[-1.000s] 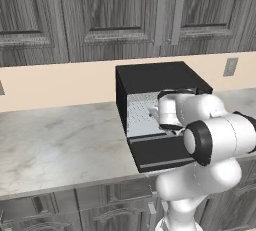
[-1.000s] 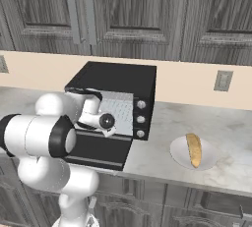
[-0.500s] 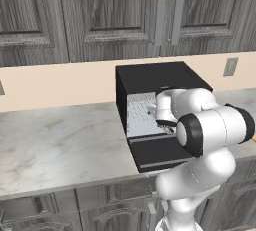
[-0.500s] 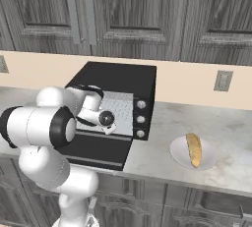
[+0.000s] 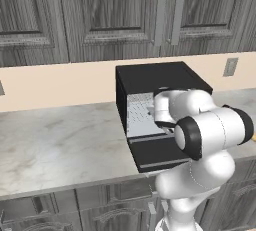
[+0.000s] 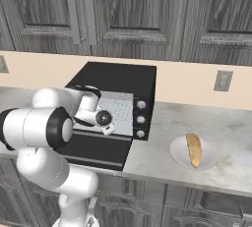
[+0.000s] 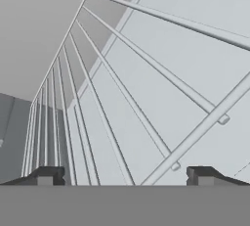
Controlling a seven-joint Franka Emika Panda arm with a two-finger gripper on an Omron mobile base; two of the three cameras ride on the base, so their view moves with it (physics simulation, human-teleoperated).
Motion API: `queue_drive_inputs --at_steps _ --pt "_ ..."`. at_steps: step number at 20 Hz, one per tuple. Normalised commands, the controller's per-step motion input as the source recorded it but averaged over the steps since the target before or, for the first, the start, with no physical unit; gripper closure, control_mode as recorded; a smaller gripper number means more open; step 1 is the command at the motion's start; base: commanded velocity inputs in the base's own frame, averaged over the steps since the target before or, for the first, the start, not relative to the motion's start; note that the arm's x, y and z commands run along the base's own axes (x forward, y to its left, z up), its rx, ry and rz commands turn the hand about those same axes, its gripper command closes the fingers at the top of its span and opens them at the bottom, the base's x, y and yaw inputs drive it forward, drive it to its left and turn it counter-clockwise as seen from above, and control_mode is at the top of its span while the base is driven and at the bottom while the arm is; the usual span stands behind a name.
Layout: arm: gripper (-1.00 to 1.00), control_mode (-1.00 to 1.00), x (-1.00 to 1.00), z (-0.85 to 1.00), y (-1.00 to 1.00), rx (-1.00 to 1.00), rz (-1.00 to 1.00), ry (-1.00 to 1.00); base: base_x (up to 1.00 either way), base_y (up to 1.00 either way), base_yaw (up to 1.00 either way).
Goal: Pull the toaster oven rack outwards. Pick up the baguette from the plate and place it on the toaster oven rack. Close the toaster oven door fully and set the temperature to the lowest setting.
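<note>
- The rack lies right in front of me in the hand view, its thin bars fanning from the bottom and right up toward 10 and 11 o'clock, with a cross bar running from 6 toward 3 o'clock.
- In the left base view the rack sits inside the pale cavity of the oven, and as far as I can judge it is not yet drawn out over the door.
- My gripper is spread as wide as it goes and holds nothing; one finger tip shows at 7 o'clock, the other at 5 o'clock.
- The door is dropped flat toward me, below the cavity, so the way in is free.
- To do this step well, I think I should get my fingers around the front bar of the rack, one above and one below, and close only once the bar is truly between them.
- Then pull straight out along the side rails, level, not lifting; a tilted pull would likely jam it.
- I should stop while the rack's back is seated, so it does not tip onto the door.
- The baguette waits on the plate on the counter, at 3 o'clock of the oven, well apart from it.
- The three knobs stand on the oven's right front.
</note>
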Motion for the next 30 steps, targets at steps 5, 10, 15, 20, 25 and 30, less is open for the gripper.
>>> queue_drive_inputs --at_steps 5,10,15,20,25,30 --pt "1.00 -1.00 0.01 0.00 0.00 0.00 0.00 0.08 0.00 0.00 0.00" --pt "1.00 -1.00 0.01 0.00 0.00 0.00 0.00 0.08 0.00 0.00 0.00" --pt "1.00 -1.00 -0.05 -0.02 0.00 0.01 0.00 0.05 0.00 0.00 0.00" --pt "1.00 -1.00 -0.14 -0.19 0.00 0.00 0.00 0.07 0.00 0.00 0.00" --pt "1.00 -1.00 -0.22 -0.22 0.00 0.00 0.00 0.05 0.00 0.00 0.00" --pt "1.00 -1.00 -0.35 -0.09 0.00 0.00 0.00 0.01 0.00 0.00 0.00"
